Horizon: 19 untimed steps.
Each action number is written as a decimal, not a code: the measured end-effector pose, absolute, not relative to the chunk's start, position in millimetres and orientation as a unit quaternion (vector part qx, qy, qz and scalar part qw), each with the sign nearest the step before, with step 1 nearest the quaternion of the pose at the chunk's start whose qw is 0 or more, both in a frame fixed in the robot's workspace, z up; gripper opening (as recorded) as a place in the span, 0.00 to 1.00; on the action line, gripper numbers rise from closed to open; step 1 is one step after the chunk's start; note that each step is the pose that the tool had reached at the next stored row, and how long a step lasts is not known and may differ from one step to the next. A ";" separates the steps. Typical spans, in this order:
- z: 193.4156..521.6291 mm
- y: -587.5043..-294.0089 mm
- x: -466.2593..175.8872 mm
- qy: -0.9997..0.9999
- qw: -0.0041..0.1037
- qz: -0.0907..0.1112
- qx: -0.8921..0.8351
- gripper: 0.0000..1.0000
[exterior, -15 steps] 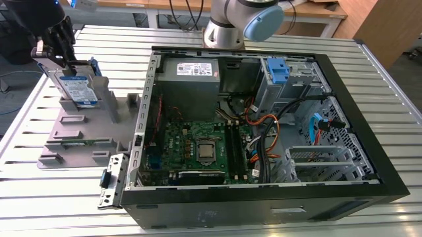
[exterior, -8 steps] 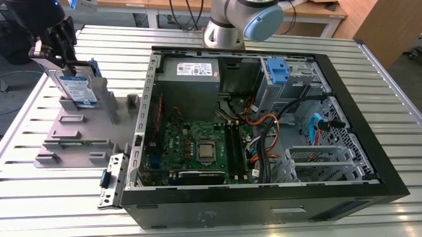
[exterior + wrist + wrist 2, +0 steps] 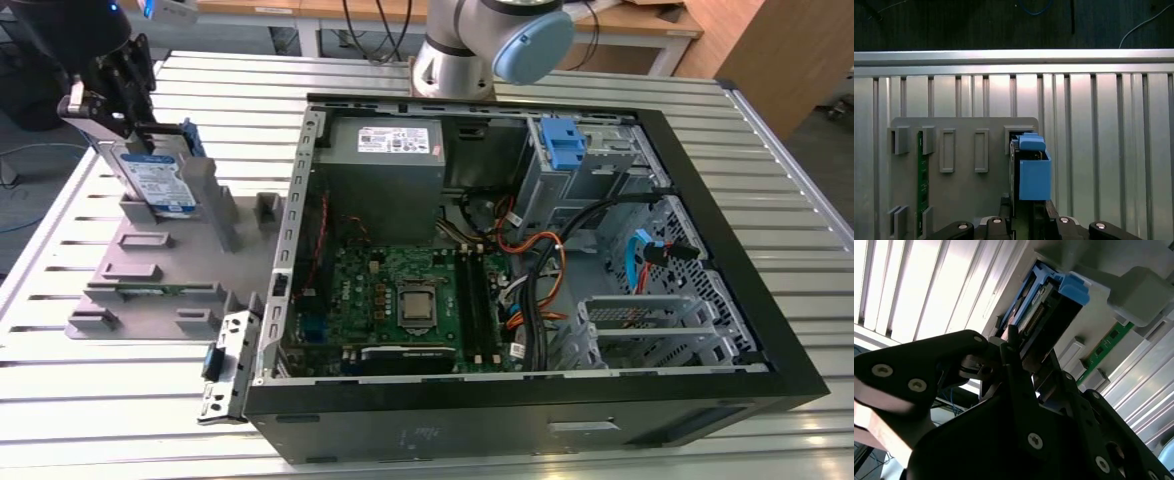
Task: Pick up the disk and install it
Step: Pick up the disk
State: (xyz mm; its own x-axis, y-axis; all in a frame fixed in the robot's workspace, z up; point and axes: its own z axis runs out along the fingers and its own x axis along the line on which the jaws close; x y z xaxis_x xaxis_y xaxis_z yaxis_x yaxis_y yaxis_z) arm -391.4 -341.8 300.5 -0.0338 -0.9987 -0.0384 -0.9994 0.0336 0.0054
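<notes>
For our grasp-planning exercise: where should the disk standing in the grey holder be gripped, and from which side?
Probably its upper end, across its broad faces, from above: the disk stands upright in the grey holder, whose walls flank its lower part.

From my console I can make out no legible word or number anywhere: the white-and-blue label (image 3: pixel 160 190) on the disk (image 3: pixel 140 168) and the white sticker (image 3: pixel 398 138) on the grey power supply box (image 3: pixel 387 175) carry print too small to read.
</notes>
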 end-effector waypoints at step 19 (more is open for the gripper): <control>300.2 -341.8 -391.4 0.699 0.012 0.015 -0.714 0.35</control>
